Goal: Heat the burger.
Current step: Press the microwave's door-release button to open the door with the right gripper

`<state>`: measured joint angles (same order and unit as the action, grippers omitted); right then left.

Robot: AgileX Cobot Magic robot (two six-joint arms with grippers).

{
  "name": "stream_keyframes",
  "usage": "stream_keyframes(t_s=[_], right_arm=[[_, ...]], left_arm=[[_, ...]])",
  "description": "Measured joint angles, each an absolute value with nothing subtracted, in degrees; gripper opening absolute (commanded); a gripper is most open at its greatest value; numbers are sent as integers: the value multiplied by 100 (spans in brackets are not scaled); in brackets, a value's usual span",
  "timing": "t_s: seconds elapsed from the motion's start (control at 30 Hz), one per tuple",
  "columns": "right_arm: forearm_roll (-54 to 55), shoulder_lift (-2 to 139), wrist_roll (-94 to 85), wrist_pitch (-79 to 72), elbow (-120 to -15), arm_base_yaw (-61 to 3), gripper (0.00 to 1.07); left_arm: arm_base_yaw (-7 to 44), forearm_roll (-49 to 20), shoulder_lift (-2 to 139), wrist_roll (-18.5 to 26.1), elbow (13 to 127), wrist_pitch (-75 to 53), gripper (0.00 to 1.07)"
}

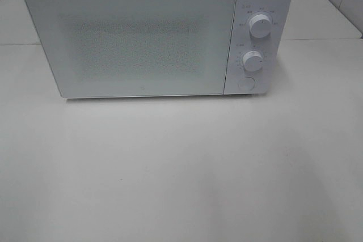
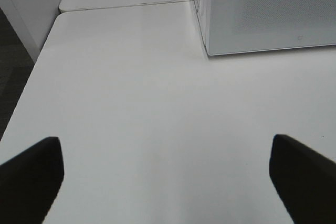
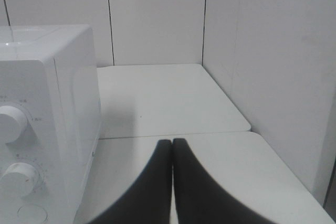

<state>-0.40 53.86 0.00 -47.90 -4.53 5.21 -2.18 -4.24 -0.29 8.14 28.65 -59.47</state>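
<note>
Your left claw (image 2: 164,148) is released, its fingers (image 2: 31,179) spread wide above the table (image 2: 131,93), near the front corner of the microwave (image 2: 262,14). Your right claw (image 3: 172,145) is clenched on nothing, tips pressed together, hanging over the table just off the microwave's side with the dials (image 3: 10,121). The door (image 1: 133,41) is shut and frosted; you cannot tell where the burger is, since no view shows it.
</note>
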Motion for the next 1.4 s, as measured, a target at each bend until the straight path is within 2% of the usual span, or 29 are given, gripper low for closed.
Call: stream_keyframes(t_s=[0.3,0.5,0.7,0.73,0.9,1.4], right_arm=[[-791,7477,1238,-6618,-441,521,0],[-1026,8514,2447,-6875,-453,453,0],[-859,9196,4389,-6875,-653,-269,0],[-733,9379,4968,-6893,-871,-596,0],[-304,9952,6251,-6916,-1409,-1175,0],[241,10915,7649,-6578,-2636,-1799,0]], left_arm=[[-218,-424,-29,814,2865,-5947,101],[-218,-424,-29,814,2865,-5947,101],[-218,-424,-29,814,2865,-5947,101],[-218,-424,-29,814,2865,-5947,101],[-218,-424,-29,814,2865,-5947,101],[-218,-424,-29,814,2865,-5947,101]])
